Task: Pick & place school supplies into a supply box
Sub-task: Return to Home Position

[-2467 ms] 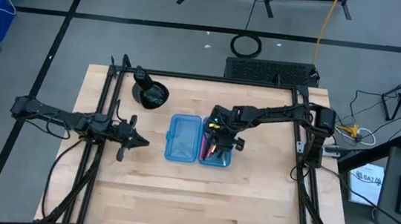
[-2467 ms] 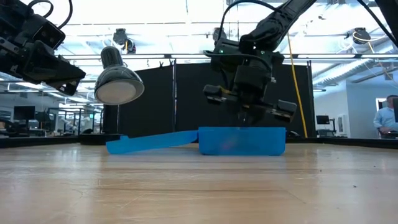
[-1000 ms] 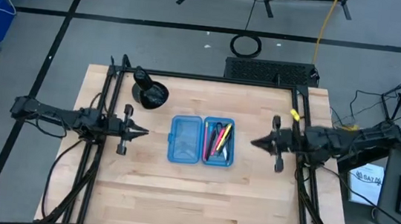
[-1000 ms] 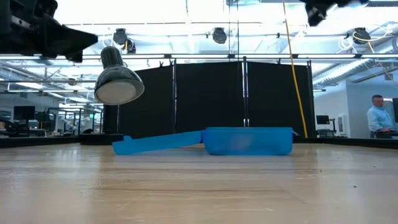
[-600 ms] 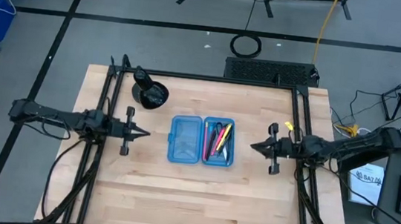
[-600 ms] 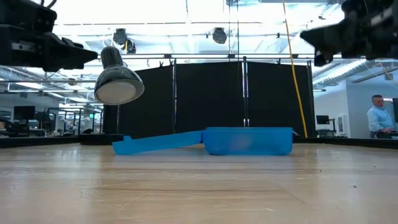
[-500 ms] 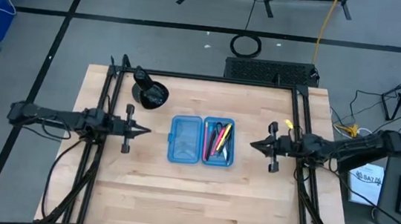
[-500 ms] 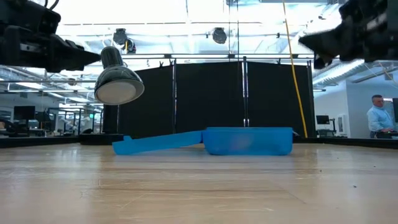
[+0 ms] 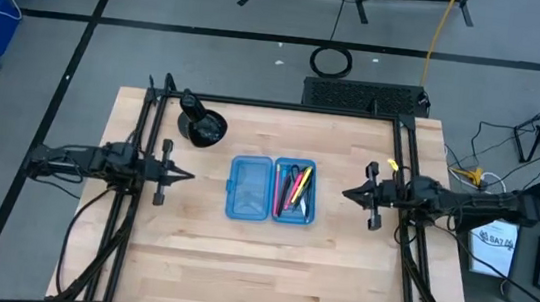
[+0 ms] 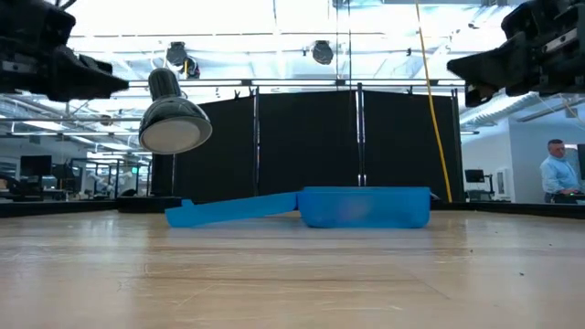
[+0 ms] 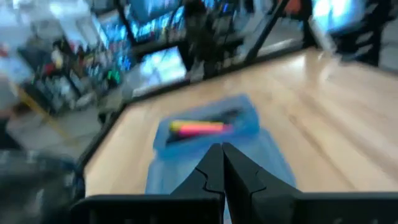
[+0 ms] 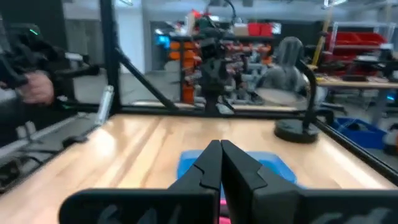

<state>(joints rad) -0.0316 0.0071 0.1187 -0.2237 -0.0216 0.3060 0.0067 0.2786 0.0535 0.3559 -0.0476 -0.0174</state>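
Note:
The blue supply box (image 9: 272, 188) lies open on the middle of the table, its two halves side by side. Pink, yellow and dark pens (image 9: 296, 188) lie in its right half (image 9: 293, 191); the left half (image 9: 248, 187) is bare. In the low view the box (image 10: 364, 207) sits flat with its lid half (image 10: 233, 210) resting slanted. My left gripper (image 9: 187, 175) hovers shut at the table's left side, pointing at the box. My right gripper (image 9: 346, 192) hovers shut at the right side, also pointing at it. Both wrist views show shut fingertips (image 11: 222, 163) (image 12: 221, 160) with the box beyond.
A black round cup-like object (image 9: 202, 125) stands at the table's far left corner, also seen in the right wrist view (image 12: 297, 131). Black frame rails (image 9: 130, 197) (image 9: 405, 226) run along both table sides. A person (image 10: 558, 171) stands in the room behind.
The left gripper has drawn back slightly toward the table's left edge. The right gripper has risen from the box and drawn back toward the right edge. Both have closed from slightly open. The box has shifted slightly to the right.

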